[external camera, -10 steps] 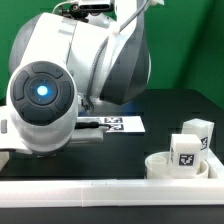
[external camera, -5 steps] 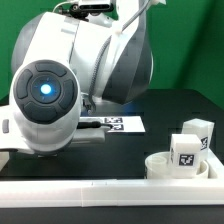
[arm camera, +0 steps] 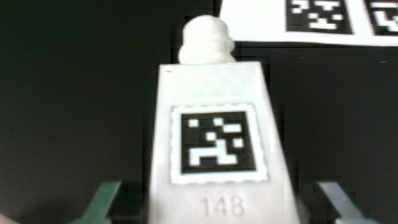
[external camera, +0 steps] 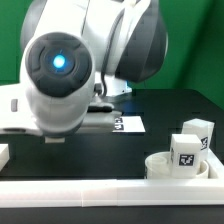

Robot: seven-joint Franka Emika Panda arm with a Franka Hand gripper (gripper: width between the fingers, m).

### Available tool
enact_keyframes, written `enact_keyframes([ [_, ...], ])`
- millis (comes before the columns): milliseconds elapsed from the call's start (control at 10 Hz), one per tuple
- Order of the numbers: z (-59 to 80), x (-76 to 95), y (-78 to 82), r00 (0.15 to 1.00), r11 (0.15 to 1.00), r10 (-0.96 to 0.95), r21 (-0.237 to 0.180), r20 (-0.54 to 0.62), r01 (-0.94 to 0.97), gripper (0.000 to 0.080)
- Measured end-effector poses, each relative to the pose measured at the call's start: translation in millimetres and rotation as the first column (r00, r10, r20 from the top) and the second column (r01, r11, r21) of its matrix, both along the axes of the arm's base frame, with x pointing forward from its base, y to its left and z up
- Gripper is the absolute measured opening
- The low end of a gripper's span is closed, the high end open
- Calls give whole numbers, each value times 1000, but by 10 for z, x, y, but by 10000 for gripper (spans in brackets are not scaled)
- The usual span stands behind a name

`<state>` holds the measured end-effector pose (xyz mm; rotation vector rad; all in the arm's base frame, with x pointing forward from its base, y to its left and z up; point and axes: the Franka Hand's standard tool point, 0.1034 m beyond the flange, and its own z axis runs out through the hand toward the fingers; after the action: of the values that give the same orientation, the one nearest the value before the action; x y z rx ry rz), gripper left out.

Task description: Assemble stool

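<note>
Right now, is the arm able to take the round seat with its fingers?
Probably not yet. The fingers are closed on a leg, so they are occupied. The seat also has another leg on or beside it.

Robotics lab: marker board [external camera: 122, 124] on black table [external camera: 178, 108].

The arm [external camera: 75, 70] bulks over the exterior view's left, hiding the table [external camera: 110, 155] there. Bare black tabletop lies open between the marker board [external camera: 125, 125] and the seat [external camera: 165, 168]. The seat, a tagged leg [external camera: 186, 150] and a second leg [external camera: 199, 130] crowd the exterior view's right. The border rail [external camera: 110, 192] walls the near edge. A held leg [arm camera: 214, 120] fills the gap of the gripper [arm camera: 219, 202]
</note>
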<state>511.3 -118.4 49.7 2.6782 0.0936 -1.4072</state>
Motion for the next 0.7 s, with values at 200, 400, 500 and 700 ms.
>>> enact_keyframes([
  [200,171,82,72,1000,1000,1,-5,24,-1,338],
  [400,224,133,64,999,1000,5,-4,53,-5,338],
  [500,206,171,60,997,1000,11,-4,74,-11,338],
  [700,178,261,80,991,1000,4,-1,136,-3,338],
])
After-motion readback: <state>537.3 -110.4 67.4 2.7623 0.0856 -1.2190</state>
